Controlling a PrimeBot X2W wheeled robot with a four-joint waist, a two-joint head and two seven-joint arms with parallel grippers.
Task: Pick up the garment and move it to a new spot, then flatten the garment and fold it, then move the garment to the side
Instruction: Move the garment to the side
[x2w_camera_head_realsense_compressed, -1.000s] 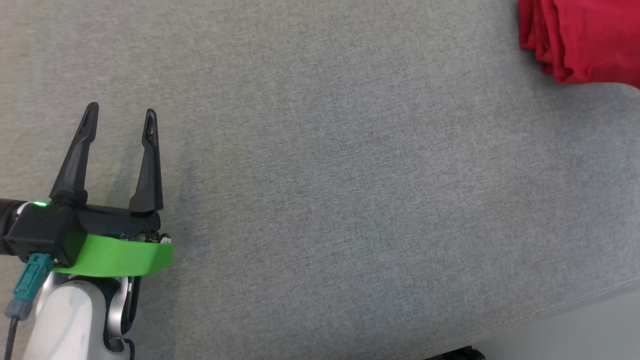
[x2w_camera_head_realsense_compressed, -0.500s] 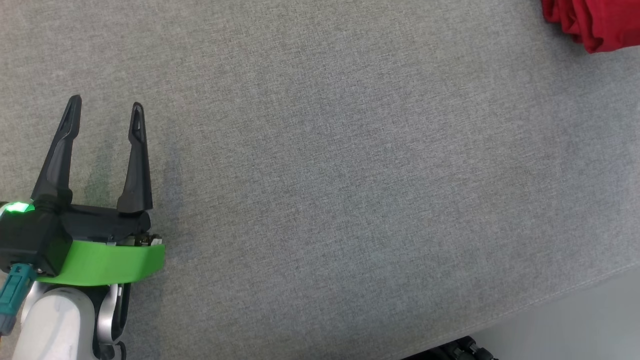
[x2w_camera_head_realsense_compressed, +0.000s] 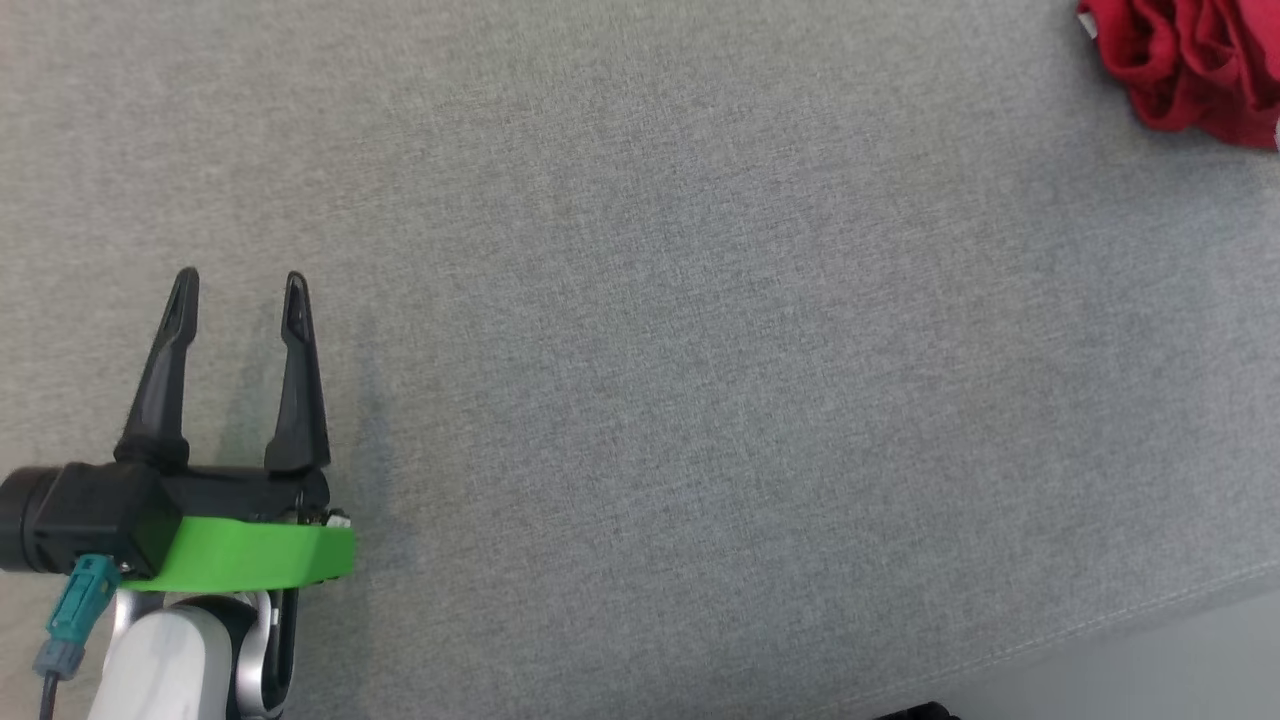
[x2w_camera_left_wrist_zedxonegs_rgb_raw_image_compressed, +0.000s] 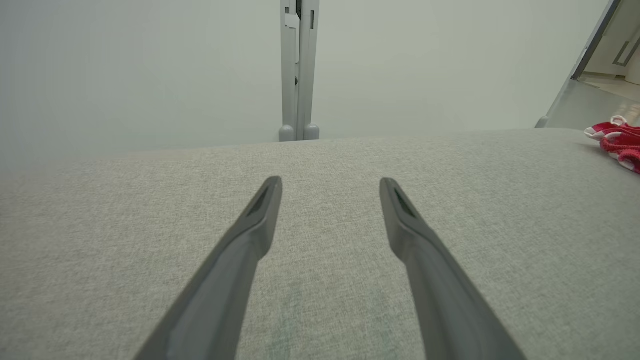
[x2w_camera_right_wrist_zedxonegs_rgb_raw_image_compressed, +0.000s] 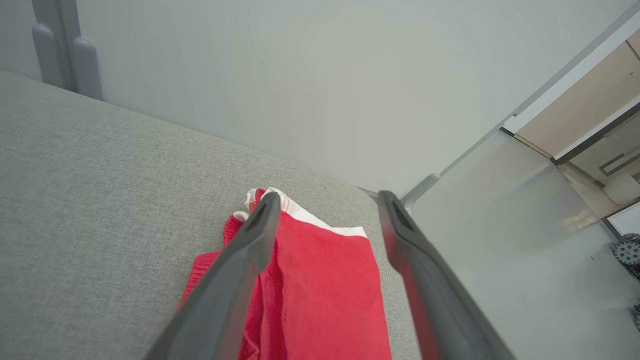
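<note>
Red garment (x2w_camera_right_wrist_zedxonegs_rgb_raw_image_compressed: 320, 290), white trim (x2w_camera_right_wrist_zedxonegs_rgb_raw_image_compressed: 320, 222), grey surface (x2w_camera_head_realsense_compressed: 700, 350)

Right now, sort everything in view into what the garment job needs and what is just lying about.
For the job:
red garment, bunched up
right hand, open over it
left hand, open, empty

Just there:
grey fabric surface
grey post behind it
pale wall

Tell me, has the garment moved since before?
Yes. Against the cushion's front edge, the garment lies farther back and to the right than before, now crumpled instead of hanging in folds.
</note>
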